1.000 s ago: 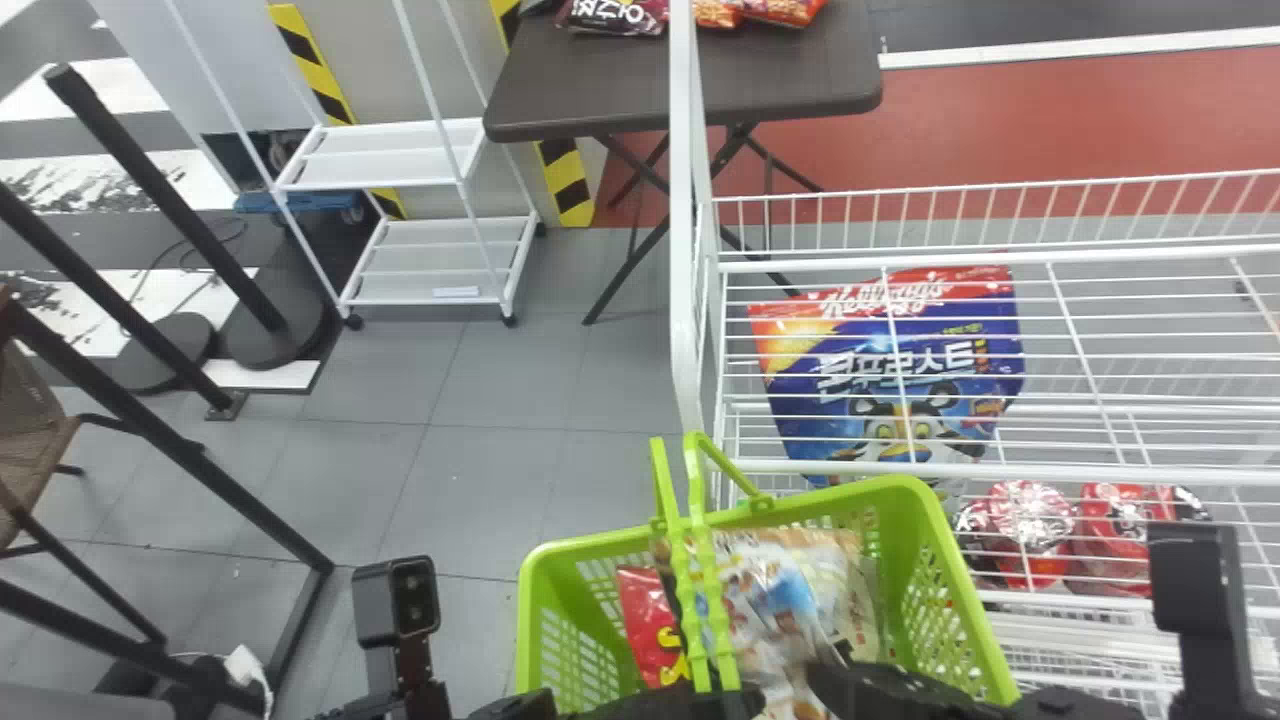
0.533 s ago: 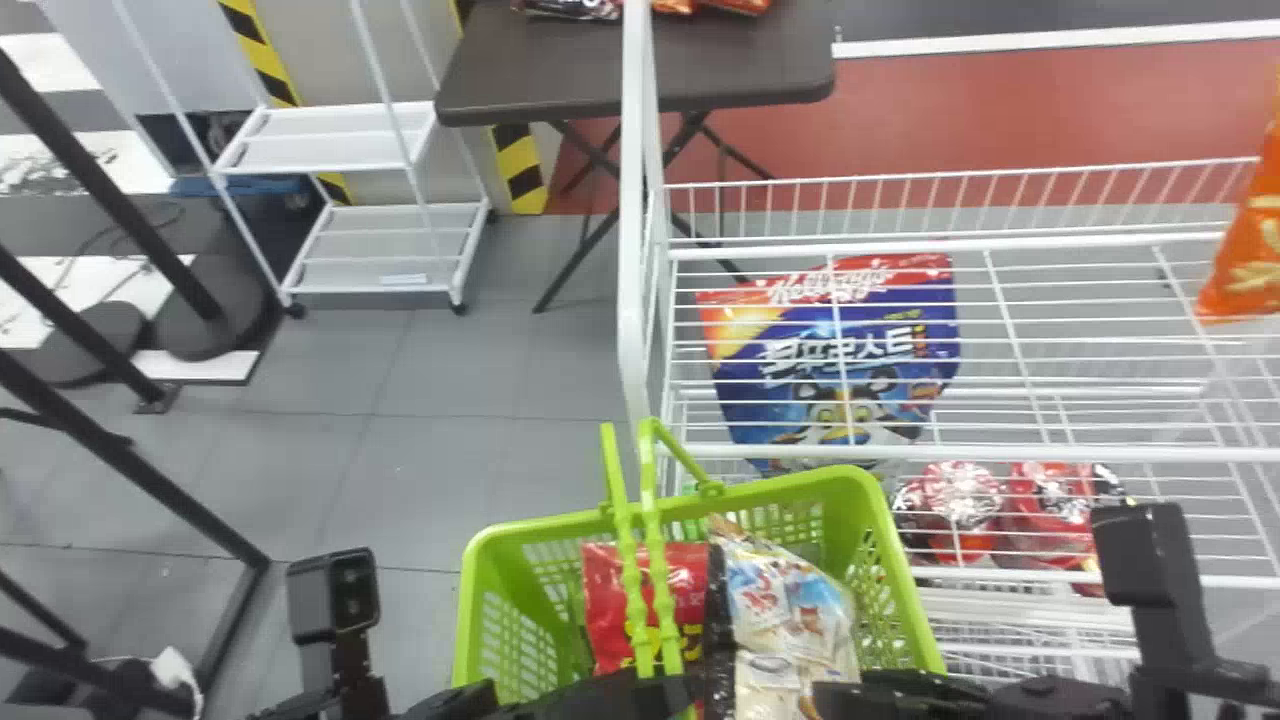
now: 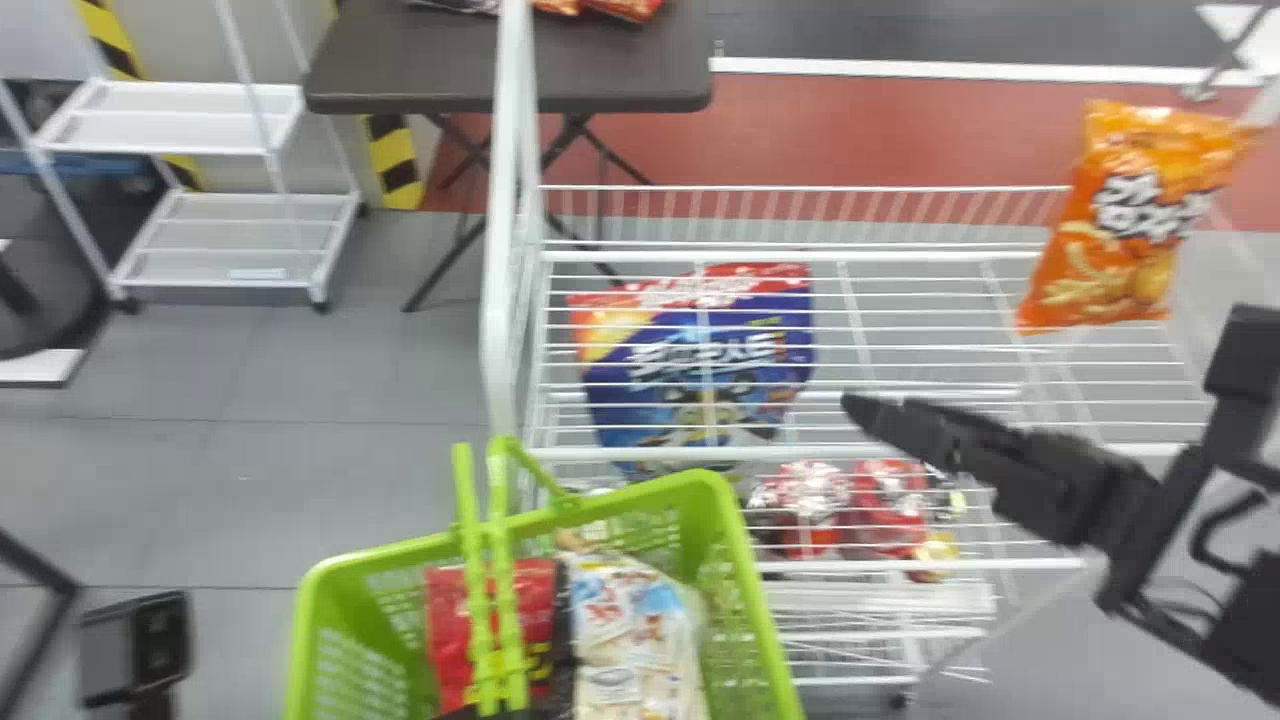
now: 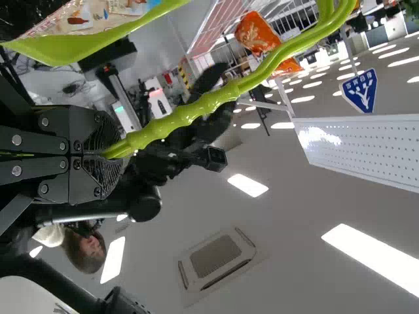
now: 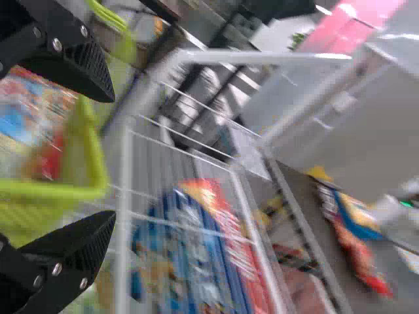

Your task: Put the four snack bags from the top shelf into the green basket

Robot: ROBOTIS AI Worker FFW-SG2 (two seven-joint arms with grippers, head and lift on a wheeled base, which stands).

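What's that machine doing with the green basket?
A robot's left gripper holds a green plastic basket by its handles, with a red bag and a white-and-blue bag inside. Its right gripper, open and empty, is by the white wire rack, with an orange snack bag on its top shelf.

**White wire top shelf holding an orange snack bag**

In front of you, in the head view, is a white wire top shelf (image 3: pixel 640 454) with an upright mesh rim along its far edge. Toward its right, an orange snack bag (image 3: pixel 1130 220) sits tilted on the wires. Through the bars, beneath this level, you see a large blue-and-red bag (image 3: pixel 690 350) toward the left; nearer you and lower down are shiny red packs (image 3: pixel 885 500) close together. Beyond the shelf's far left stands a dark brown table (image 3: pixel 420 80) on folding legs, bearing orange packets (image 3: pixel 625 8) and a dark packet (image 3: pixel 455 4).
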